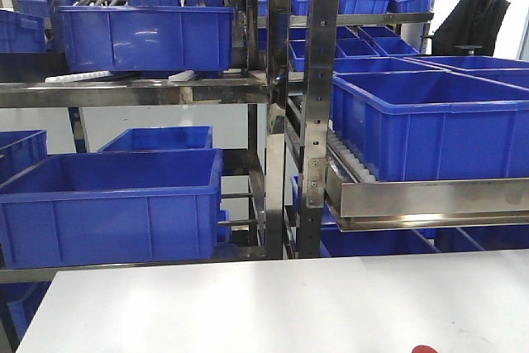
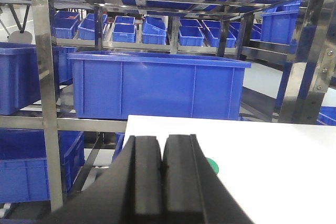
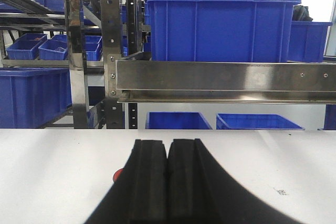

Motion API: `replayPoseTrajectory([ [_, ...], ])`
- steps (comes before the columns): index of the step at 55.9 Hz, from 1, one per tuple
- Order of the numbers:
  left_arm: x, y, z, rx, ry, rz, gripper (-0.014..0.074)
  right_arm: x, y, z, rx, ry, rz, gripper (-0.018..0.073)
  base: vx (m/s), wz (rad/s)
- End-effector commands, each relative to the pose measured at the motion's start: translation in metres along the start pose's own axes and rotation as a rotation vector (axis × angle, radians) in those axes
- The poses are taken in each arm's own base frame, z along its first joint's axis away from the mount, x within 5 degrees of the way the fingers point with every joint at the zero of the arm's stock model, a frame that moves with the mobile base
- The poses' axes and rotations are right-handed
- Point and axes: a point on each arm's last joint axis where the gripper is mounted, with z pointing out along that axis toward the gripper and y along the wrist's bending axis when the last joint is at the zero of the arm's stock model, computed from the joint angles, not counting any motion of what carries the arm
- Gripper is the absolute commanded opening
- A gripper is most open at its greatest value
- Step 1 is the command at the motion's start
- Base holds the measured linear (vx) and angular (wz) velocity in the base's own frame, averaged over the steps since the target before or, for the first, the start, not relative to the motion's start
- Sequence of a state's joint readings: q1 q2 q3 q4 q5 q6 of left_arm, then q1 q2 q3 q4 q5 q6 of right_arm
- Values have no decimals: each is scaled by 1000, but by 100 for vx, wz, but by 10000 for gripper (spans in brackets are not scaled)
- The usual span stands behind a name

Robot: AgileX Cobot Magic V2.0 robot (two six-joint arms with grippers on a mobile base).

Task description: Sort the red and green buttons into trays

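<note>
Left gripper (image 2: 163, 169) is pressed together, holding nothing; a green sliver (image 2: 212, 165) peeks out just right of it on the white bench (image 2: 273, 156). Right gripper (image 3: 168, 167), likewise closed and empty, half hides a red sliver (image 3: 118, 174) at its left. Whether these are buttons or trays is unclear. Blue crates (image 2: 157, 85) stand beyond.

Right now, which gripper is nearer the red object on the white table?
Right. The red object peeks out just beside the right gripper. The left gripper has only a green object beside it; no red shows in its view.
</note>
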State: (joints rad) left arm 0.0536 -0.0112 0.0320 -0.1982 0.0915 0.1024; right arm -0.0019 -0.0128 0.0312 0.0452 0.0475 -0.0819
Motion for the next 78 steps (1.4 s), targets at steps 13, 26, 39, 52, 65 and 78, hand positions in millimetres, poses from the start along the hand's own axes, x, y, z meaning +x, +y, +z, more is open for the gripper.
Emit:
replayPoseTrajectory([
  [13, -19, -1, -4, 5, -126, -14, -6, -4, -1, -1, 8, -80, -6, -9, 0, 0],
  [26, -19, -1, -4, 5, -126, -14, -6, -4, -1, -1, 8, -80, -6, -9, 0, 0],
  [39, -19, -1, -4, 5, -126, -14, -6, -4, -1, -1, 8, -80, -6, -9, 0, 0],
  [52, -19, -1, -4, 5, -127, -15, -6, -10, -1, -1, 14, -151, -6, -9, 0, 0],
  [65, -25, 0, -5, -2, -200, -25, -6, -29, -3, -6, 32, -365, -5, -9, 0, 0],
  [78, -43, 2, -10, -24, -400, -27, -6, -51, -4, -18, 54, -637, -5, -9, 0, 0],
])
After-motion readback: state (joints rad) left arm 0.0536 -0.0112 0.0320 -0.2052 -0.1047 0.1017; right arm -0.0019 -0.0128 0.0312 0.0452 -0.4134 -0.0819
